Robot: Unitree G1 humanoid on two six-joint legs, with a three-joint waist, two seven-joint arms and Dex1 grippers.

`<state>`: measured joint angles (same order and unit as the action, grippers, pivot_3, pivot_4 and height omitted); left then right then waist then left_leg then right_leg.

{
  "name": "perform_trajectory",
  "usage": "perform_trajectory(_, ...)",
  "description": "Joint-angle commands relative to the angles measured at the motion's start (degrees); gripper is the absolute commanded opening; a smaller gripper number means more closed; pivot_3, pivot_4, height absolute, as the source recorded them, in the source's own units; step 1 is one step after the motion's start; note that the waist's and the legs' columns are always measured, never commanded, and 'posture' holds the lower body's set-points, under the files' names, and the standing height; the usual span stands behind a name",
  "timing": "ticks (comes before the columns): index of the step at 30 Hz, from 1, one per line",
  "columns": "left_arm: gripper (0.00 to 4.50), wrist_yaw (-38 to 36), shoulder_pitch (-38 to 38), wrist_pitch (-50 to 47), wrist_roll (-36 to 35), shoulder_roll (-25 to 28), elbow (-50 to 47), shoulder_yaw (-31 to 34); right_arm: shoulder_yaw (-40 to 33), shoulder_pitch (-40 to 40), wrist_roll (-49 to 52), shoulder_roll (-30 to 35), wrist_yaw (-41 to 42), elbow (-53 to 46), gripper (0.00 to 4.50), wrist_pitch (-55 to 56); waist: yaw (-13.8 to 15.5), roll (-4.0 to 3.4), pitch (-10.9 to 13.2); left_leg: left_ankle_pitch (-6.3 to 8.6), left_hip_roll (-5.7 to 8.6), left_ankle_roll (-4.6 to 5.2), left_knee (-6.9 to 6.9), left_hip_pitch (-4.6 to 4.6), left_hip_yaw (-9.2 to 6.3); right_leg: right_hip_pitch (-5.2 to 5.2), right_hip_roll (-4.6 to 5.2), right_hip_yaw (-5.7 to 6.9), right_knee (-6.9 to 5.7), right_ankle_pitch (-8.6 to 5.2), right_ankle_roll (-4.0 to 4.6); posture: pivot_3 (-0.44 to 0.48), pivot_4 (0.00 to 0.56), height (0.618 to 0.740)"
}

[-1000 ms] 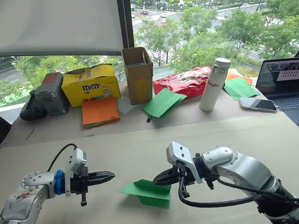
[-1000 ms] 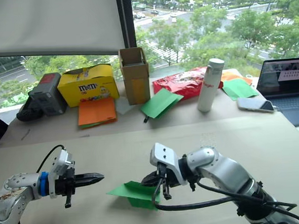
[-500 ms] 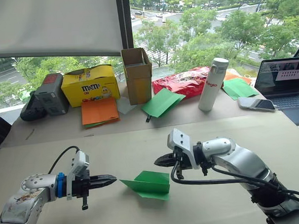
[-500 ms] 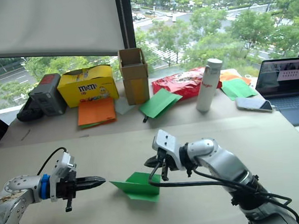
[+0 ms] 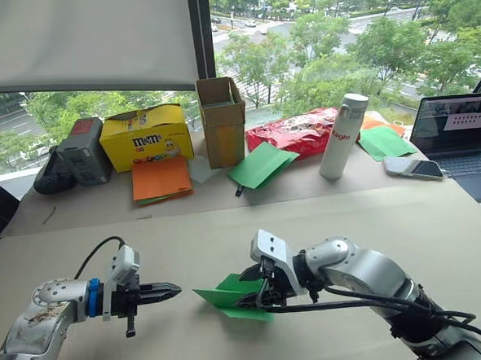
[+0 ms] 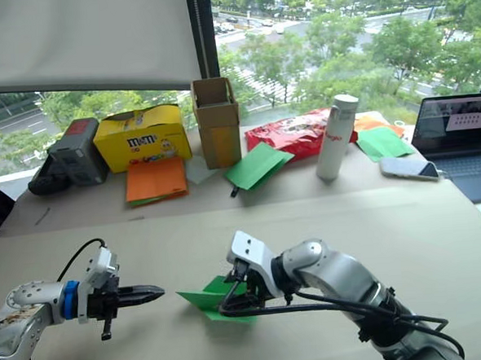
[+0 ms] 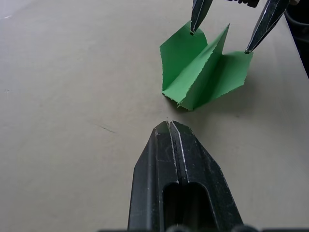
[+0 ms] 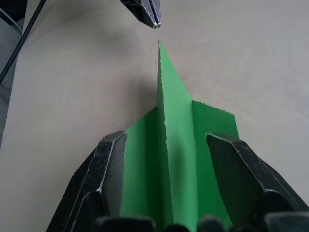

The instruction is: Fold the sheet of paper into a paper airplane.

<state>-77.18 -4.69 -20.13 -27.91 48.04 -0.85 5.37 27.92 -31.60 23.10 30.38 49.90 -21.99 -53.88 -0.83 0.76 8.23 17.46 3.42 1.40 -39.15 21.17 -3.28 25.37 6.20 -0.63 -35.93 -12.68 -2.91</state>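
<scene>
The sheet of paper (image 5: 225, 300) is bright green and folded into a pointed paper airplane shape. It lies on the table with a centre fin (image 8: 175, 126) standing upright. My right gripper (image 8: 166, 137) is open, with one finger on each side of that fin, over the paper's wide end. From the left wrist view the right fingertips (image 7: 193, 29) hang just above the paper (image 7: 203, 77). My left gripper (image 5: 174, 290) is shut and empty, low over the table, pointing at the paper's tip a short gap away.
Along the back stand a grey device (image 5: 79, 151), a yellow candy box (image 5: 145, 135), a cardboard box (image 5: 222, 120), orange sheets (image 5: 160, 178), flat green sheets (image 5: 260, 166), a red bag (image 5: 295, 132), a white bottle (image 5: 344, 134), a phone (image 5: 414, 168) and a laptop (image 5: 460, 138).
My right gripper was shut at the paper's right edge, lifted off, and has come down further left, now open astride the upright fold. The left gripper has stayed shut in place.
</scene>
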Motion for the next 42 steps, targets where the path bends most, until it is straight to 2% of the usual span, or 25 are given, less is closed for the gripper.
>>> perform_trajectory(1, 0.00, -0.76, -1.33, 1.07, 0.57, 0.92, 0.25, -0.05, 0.63, -0.78, -0.45, 0.06, 0.62, -0.58, 2.94, 0.49, 0.00, 0.00, 0.00, 0.00, 0.00, 0.00, 0.00, 0.00, 0.00, 0.00, 0.00, 0.00, 0.00, 0.00, 0.00, 0.000, 0.150, 0.740)
perform_trajectory(2, 0.00, -0.80, -1.49, 1.04, 0.67, 0.91, 0.30, -0.16, 0.66, -0.48, -0.24, -0.08, 0.58, -0.61, 2.94, 0.26, 0.00, 0.00, 0.00, 0.00, 0.00, 0.00, 0.00, 0.00, 0.00, 0.00, 0.00, 0.00, 0.00, 0.00, 0.00, 0.000, 0.150, 0.740)
perform_trajectory(4, 0.00, -0.87, -1.68, 0.82, 0.79, 0.89, 0.18, -0.39, 0.09, 0.31, 0.50, -0.68, 0.31, -0.96, 2.43, 0.10, 0.00, 0.00, 0.00, 0.00, 0.01, 0.00, -0.01, 0.00, 0.00, -0.01, 0.00, 0.00, 0.00, 0.00, 0.00, 0.000, 0.150, 0.740)
perform_trajectory(9, 0.00, -0.83, -2.50, 0.53, 1.07, 0.77, 0.24, -1.10, -1.20, 0.94, 0.15, 0.05, -0.03, -2.00, 0.75, 1.26, 0.00, 0.00, 0.00, 0.00, 0.01, 0.00, -0.02, 0.00, 0.00, -0.01, -0.01, 0.00, -0.06, 0.00, 0.00, 0.000, 0.150, 0.740)
perform_trajectory(11, 0.00, -0.59, -3.52, 0.85, 1.47, 0.36, 0.91, -1.74, -4.03, 1.93, 1.83, -0.21, -0.64, -2.25, 0.07, 0.41, 0.04, 0.00, 0.00, 0.00, 0.01, 0.00, -0.03, 0.00, 0.00, -0.01, -0.01, 0.01, -0.06, 0.00, 0.00, 0.000, 0.150, 0.740)
perform_trajectory(15, 0.00, -0.05, -5.72, 0.96, 2.05, -0.70, 2.23, -3.11, -9.92, 4.53, 2.93, 2.25, -1.00, -1.66, 0.03, 0.27, 0.26, 0.00, 0.00, 0.00, 0.04, 0.01, -0.09, 0.00, -0.02, -0.05, -0.01, 0.02, -0.07, 0.00, 0.00, 0.000, 0.150, 0.740)
perform_trajectory(21, 0.00, 0.04, -8.95, 0.58, 2.74, -2.41, 3.81, -5.23, -26.93, 7.90, 5.70, 8.75, -3.71, -0.04, 0.03, -1.76, 0.29, 0.01, -0.01, 0.02, 0.08, 0.05, -0.15, 0.00, 0.00, -0.10, 0.00, 0.01, -0.12, 0.00, -0.01, 0.000, 0.150, 0.740)
perform_trajectory(24, 0.00, 0.45, -10.63, -0.29, 2.68, -3.67, 4.77, -5.70, -34.72, 9.06, 3.69, 11.62, -8.91, 4.39, 0.03, -2.50, 0.26, 0.02, -0.01, 0.03, 0.07, 0.06, -0.16, 0.00, 0.00, -0.12, -0.01, 0.01, -0.13, 0.00, -0.01, 0.000, 0.150, 0.740)
perform_trajectory(30, 0.00, 3.85, -13.02, -0.37, 2.78, -6.72, 5.63, -5.28, -48.43, 9.94, 0.80, 12.53, -20.16, 14.41, 0.03, -5.10, 0.27, 0.02, -0.02, 0.02, 0.06, 0.07, -0.17, 0.00, 0.07, -0.12, 0.00, -0.05, -0.20, 0.00, -0.01, 0.000, 0.150, 0.740)
perform_trajectory(36, 0.00, 5.35, -11.73, -1.21, 2.54, -7.07, 3.43, -5.39, -50.88, 7.07, -4.68, 14.83, -24.33, 28.72, 0.03, 5.41, -0.27, 0.02, -0.02, 0.03, 0.04, 0.09, -0.17, -0.01, 0.26, -0.12, 0.00, -0.17, -0.25, 0.01, -0.02, 0.000, 0.150, 0.740)
perform_trajectory(42, 0.00, 6.65, -11.52, -1.87, 2.58, -7.54, 2.08, -5.69, -47.06, 1.60, -7.44, 15.99, -20.60, 42.46, 0.03, 14.44, -0.25, 0.00, -0.03, 0.02, 0.00, 0.13, -0.19, -0.05, 0.37, -0.12, -0.02, -0.23, -0.21, 0.01, -0.02, 0.000, 0.150, 0.740)
